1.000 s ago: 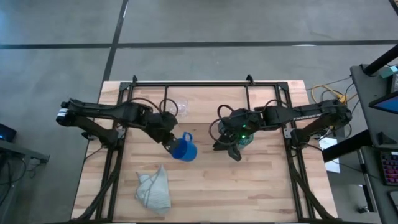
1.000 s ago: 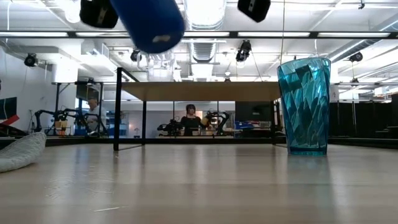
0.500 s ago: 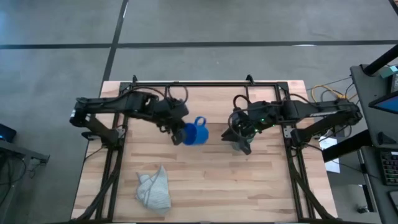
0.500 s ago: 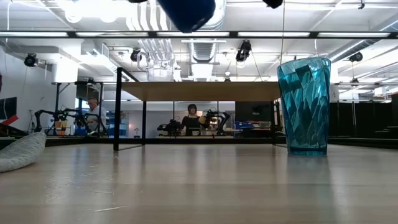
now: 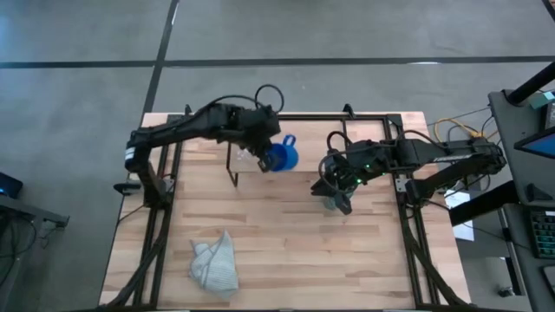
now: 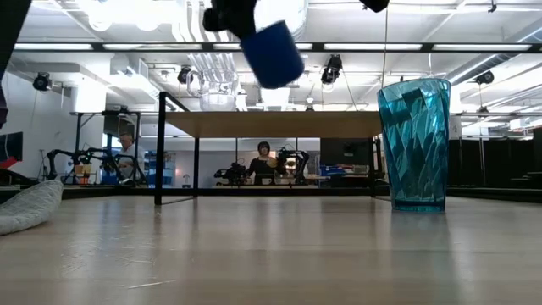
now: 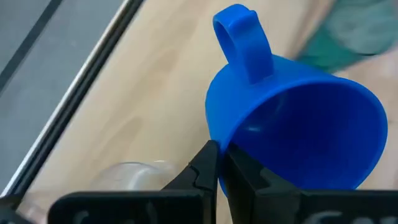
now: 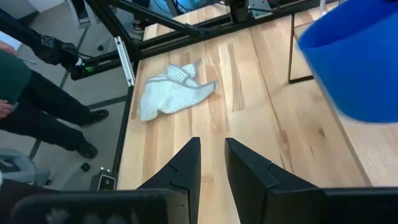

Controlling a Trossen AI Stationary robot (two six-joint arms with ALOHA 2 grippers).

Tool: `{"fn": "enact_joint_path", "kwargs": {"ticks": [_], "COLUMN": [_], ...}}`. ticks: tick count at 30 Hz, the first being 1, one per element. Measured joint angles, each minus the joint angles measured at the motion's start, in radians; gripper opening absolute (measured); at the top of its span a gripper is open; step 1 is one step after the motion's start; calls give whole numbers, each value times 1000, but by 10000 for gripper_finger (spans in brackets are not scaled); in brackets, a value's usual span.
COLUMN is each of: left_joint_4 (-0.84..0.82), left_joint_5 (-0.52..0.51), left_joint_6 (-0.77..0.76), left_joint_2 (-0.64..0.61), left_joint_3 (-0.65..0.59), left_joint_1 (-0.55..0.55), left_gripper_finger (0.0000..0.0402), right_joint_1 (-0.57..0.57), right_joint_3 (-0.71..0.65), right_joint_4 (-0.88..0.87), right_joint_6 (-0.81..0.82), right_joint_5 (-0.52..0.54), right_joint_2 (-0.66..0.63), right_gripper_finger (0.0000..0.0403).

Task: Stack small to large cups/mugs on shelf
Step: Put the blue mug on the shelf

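Observation:
My left gripper (image 5: 267, 156) is shut on the bright blue handled mug (image 5: 283, 157), held in the air above the shelf (image 6: 279, 124); the mug also shows in the low view (image 6: 273, 52). The small clear glass cup (image 7: 134, 174) stands on the shelf's wooden top beside the mug, mostly hidden by my left arm in the high view. The taller teal cup (image 6: 415, 144) stands on its base on the table, right of the shelf's middle. My right gripper (image 5: 335, 192) hovers above it, its fingers (image 8: 186, 168) a narrow gap apart and empty. My left gripper pinches the mug's wall at the rim (image 7: 219, 144), about a quarter of the way round from the handle (image 7: 244, 37), one finger inside the mug and one outside. The mug is lifted clear and tilted, its mouth turned toward the gripper and its base slanting down.
A pale crumpled cloth (image 5: 214, 264) lies near the table's near left corner. The shelf's black legs (image 5: 231, 169) stand on the table's far half. People stand beyond the table's left edge (image 8: 37, 93) and far off in the room (image 6: 264, 161).
My left gripper has carried the blue mug from the table's middle toward the far edge and to the right, up over the shelf. The mug has turned only a little, and its handle still points toward the far edge. My right gripper has risen a little above the teal cup.

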Motion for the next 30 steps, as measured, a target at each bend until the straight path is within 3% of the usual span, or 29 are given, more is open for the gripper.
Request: {"fn": "enact_joint_path", "kwargs": {"ticks": [6, 30], "left_joint_4": [-22, -3], "left_joint_5": [62, 76], "left_joint_6": [23, 50], "left_joint_2": [20, 73], "left_joint_3": [-8, -10], "left_joint_1": [64, 118], "left_gripper_finger": [0, 0], "right_joint_1": [0, -1], "right_joint_3": [0, 0], "right_joint_4": [-33, -43], "right_joint_6": [-2, -57], "right_joint_5": [0, 26], "right_joint_2": [0, 0], "right_gripper_finger": [68, 68]}}
